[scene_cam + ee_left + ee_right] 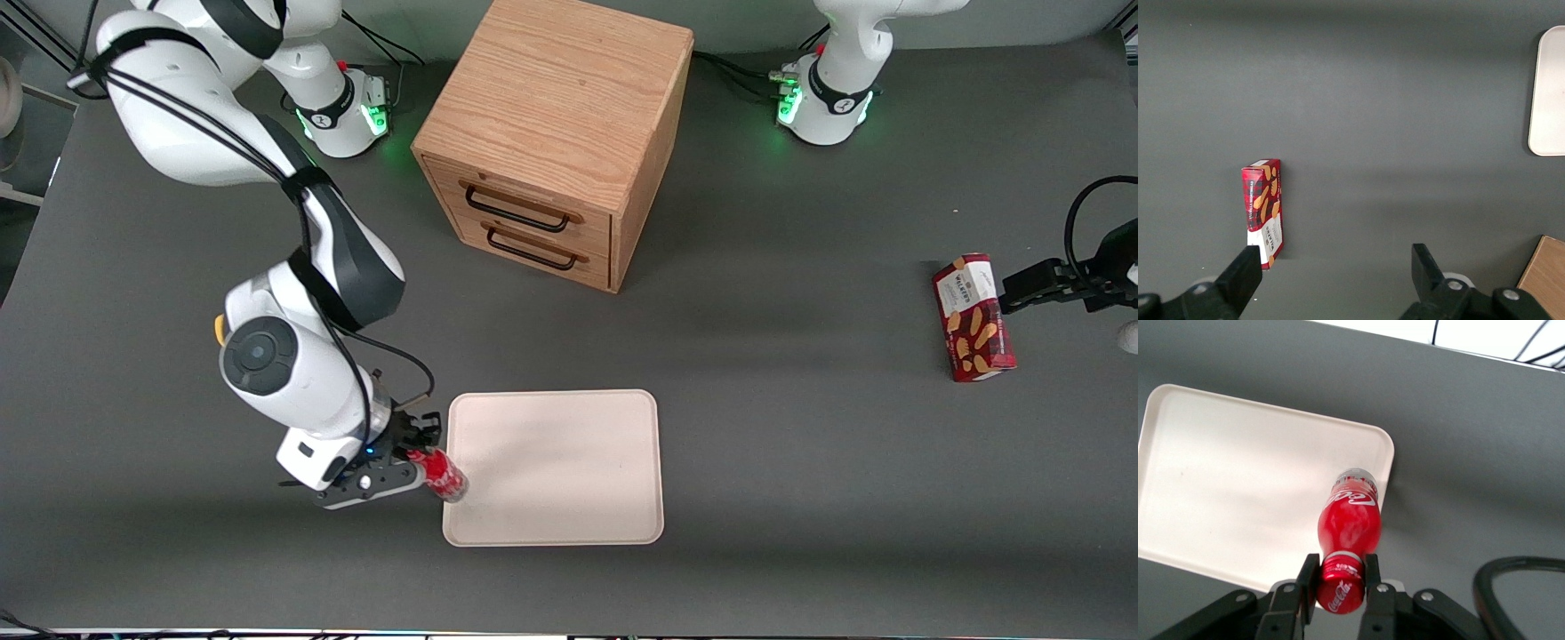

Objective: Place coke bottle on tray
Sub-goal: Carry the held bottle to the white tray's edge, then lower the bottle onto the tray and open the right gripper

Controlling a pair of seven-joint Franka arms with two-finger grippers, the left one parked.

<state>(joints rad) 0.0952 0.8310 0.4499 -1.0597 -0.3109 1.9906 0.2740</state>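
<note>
While clamped at its cap, coke bottle (pixel 1348 520) in claw (pixel 1340 577) over tray (pixel 1238 487) edge

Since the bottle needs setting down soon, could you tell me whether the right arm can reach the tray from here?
Probably yes: the pincer grips the coke bottle by its cap, already over the tray rim, with nothing blocking.

Glossy plastic, matt surfaces

The coke bottle (pixel 1350 523) looks glossy red plastic in the gripper (pixel 1340 577); the tray (pixel 569 462) is smooth matt cream, the worktop (pixel 800 462) matt grey.
</note>
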